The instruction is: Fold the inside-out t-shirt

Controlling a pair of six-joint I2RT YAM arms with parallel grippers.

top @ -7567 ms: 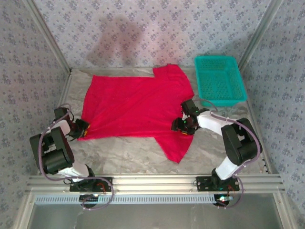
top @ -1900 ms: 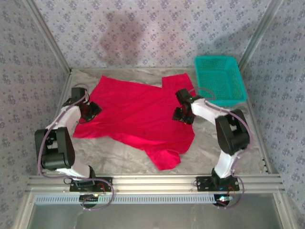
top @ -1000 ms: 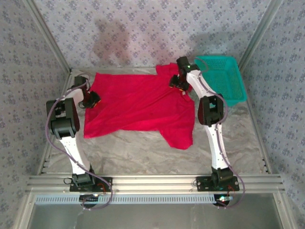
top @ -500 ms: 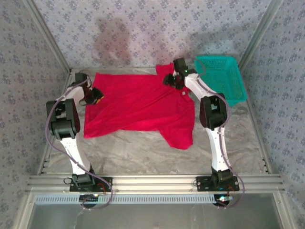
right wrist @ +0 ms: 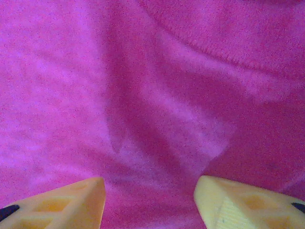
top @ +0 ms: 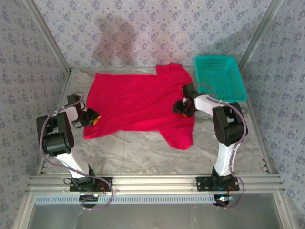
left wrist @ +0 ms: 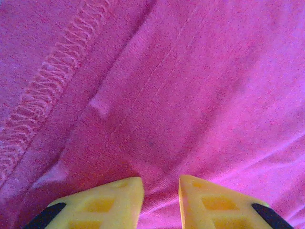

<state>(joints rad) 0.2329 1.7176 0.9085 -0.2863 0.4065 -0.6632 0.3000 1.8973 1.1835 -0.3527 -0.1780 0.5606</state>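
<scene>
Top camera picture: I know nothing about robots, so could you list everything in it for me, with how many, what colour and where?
t-shirt: one, bright red, spread flat over the far half of the table.
basket: one, teal mesh, far right corner, beside the shirt's sleeve.
table: one, crinkled grey surface, under everything.
walls: three, pale with a blue flower pattern, behind and at both sides.
rail: one, silver metal, along the near edge.
arms: two, black and white, bolted to the rail.
left gripper: yellow fingers, narrow gap, at the shirt's left edge; a pinch is unclear.
right gripper: yellow fingers, wide apart, over the shirt's right side.
</scene>
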